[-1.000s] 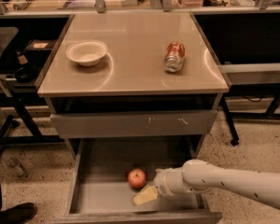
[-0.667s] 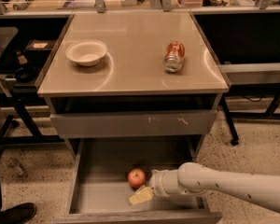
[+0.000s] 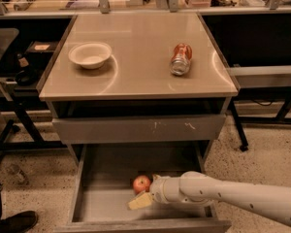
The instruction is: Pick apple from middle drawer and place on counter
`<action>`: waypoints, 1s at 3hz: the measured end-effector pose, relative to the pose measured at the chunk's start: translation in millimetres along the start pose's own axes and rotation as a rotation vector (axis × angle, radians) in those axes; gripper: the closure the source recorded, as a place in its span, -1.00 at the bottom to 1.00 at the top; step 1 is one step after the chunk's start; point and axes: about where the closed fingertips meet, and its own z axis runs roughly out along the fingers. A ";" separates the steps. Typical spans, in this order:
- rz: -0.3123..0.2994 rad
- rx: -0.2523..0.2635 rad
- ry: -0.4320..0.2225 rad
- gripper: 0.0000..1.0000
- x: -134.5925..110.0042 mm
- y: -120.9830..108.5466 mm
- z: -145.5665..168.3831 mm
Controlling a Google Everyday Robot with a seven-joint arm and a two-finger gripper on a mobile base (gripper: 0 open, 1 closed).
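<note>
Apple: the apple (image 3: pixel 141 183) sits on the drawer floor, right at the tip of the hand and on its far side, toward the back of the drawer. It has not been lifted.

Hand: the hand (image 3: pixel 144 194) is down inside the drawer, low over the floor. It looks spread wide, with one pale finger (image 3: pixel 138 202) lying just on the near side of the apple. From where I stand, nothing is clamped in it. I can't say whether it touches the fruit.

Arm: the white arm (image 3: pixel 233 198) reaches in over the drawer's front corner and ends in the hand.

Drawer: the middle drawer (image 3: pixel 104 203) is pulled fully out and lies all around the hand. I see only the apple and the hand inside it.

Closed front: the drawer front with white scratches (image 3: pixel 136 129) is shut, directly above and behind the hand.

Counter: the counter (image 3: pixel 136 57) is well above the hand, with plenty of bare glossy surface.

On the counter: a white bowl (image 3: pixel 89 55) stands upright and a drink can (image 3: pixel 181 58) lies on its side. They are well apart from each other and far up from the hand.

Done: the drawer is open and the hand has reached the fruit.

Left, as I judge it: close on the apple, raise it clear of the drawer walls and past the shut front, then set it on bare counter between the bowl and the can.
</note>
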 end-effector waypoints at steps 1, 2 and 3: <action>-0.020 -0.003 -0.049 -1.00 -13.2 -6.8 24.2; -0.024 -0.007 -0.055 -1.00 -14.1 -12.3 36.1; -0.024 -0.007 -0.056 -0.67 -14.2 -12.6 36.8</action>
